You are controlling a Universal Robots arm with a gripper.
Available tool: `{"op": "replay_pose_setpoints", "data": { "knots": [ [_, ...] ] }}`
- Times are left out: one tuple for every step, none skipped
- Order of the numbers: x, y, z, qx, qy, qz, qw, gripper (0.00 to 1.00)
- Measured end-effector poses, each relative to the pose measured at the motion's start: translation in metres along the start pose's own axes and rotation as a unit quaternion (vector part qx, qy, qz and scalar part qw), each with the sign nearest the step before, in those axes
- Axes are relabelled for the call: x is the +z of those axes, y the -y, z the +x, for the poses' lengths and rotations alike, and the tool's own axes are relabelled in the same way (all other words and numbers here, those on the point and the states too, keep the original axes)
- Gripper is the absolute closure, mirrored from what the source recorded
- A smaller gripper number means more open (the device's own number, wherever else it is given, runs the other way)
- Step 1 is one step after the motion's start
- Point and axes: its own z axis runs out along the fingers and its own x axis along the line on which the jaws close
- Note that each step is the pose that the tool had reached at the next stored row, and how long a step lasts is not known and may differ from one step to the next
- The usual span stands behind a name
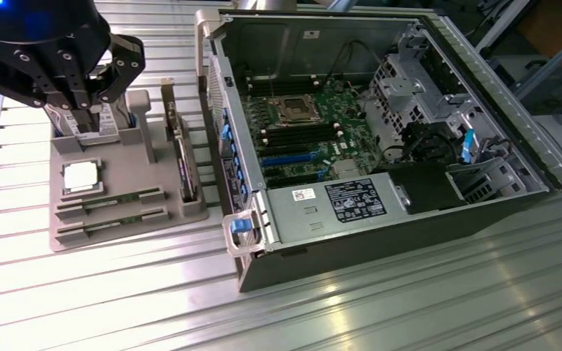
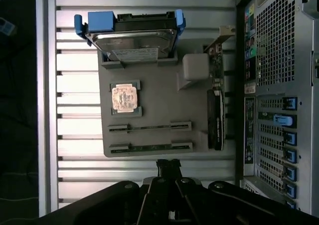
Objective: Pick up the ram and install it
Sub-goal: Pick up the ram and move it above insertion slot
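Claw (image 2: 168, 165) fingers pressed together, gripping nothing, above the grey tray (image 2: 159, 98). Ram (image 2: 149, 147) sits edge-up in its tray slot, long axis pointing toward the computer case (image 2: 279, 60). Exterior view exposes the motherboard (image 1: 306, 135) inside.

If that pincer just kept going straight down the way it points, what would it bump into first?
Probably the gray tray, close to the ram by its edge. The shut pincer hangs well above it, so the exact spot is uncertain.
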Motion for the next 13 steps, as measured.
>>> {"op": "replay_pose_setpoints", "data": {
  "knots": [
    [0.0000,0.0000,0.0000,-0.008,-0.0003,-0.0002,1.0000,0.90],
    [0.0000,0.0000,0.0000,-0.013,-0.0005,-0.0003,0.9999,0.90],
    [0.0000,0.0000,0.0000,-0.022,-0.0008,-0.0006,0.9998,0.90],
    [0.0000,0.0000,0.0000,-0.031,-0.0012,-0.0008,0.9995,0.90],
    [0.0000,0.0000,0.0000,-0.040,-0.0015,-0.0010,0.9992,0.90],
    [0.0000,0.0000,0.0000,-0.048,-0.0019,-0.0012,0.9988,0.90],
    [0.0000,0.0000,0.0000,-0.055,-0.0021,-0.0014,0.9985,0.90],
    [0.0000,0.0000,0.0000,-0.061,-0.0024,-0.0015,0.9981,0.90],
    [0.0000,0.0000,0.0000,-0.068,-0.0026,-0.0017,0.9977,0.90],
    [0.0000,0.0000,0.0000,-0.077,-0.0030,-0.0019,0.9970,0.90],
    [0.0000,0.0000,0.0000,-0.084,-0.0033,-0.0021,0.9965,0.90],
    [0.0000,0.0000,0.0000,-0.090,-0.0035,-0.0022,0.9960,0.90],
    [0.0000,0.0000,0.0000,-0.095,-0.0037,-0.0024,0.9955,0.90]
  ]
}}
